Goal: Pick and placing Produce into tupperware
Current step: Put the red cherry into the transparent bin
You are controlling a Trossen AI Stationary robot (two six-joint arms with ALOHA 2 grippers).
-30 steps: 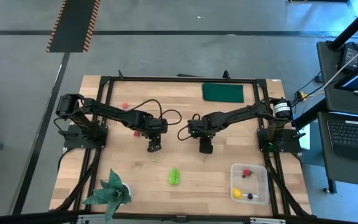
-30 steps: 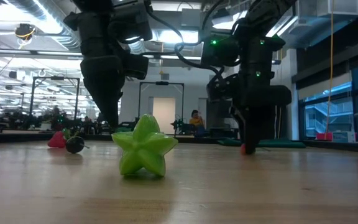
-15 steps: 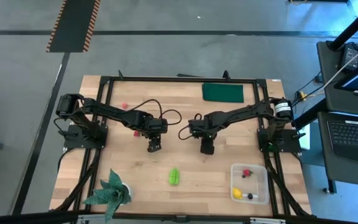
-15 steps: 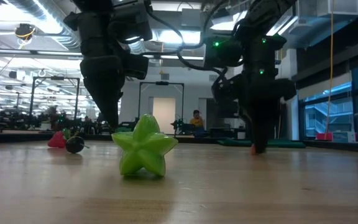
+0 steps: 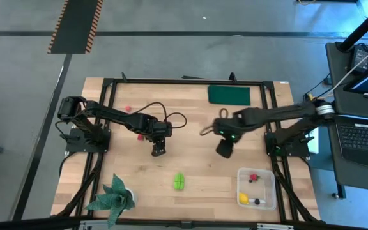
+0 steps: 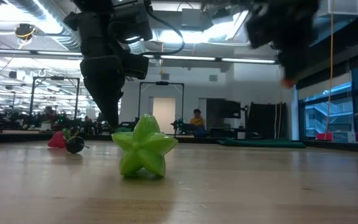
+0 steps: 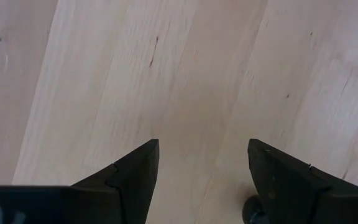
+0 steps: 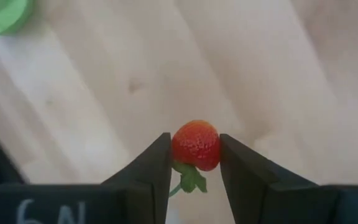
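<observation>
Right gripper pinches a red strawberry above mid-table.
Near right, the tupperware holds a lemon and berries; the green star fruit lies near centre; farther left, the left gripper hovers, fingers spread, empty.

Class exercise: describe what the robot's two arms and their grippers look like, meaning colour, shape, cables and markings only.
Both arms are black, slim and jointed. A black cable loops beside the left gripper; the right gripper has a cable loop too, and a small green light nearby. Each gripper has two dark, tapering wedge fingers. The right wrist view shows pale markings resembling "6N".
</observation>
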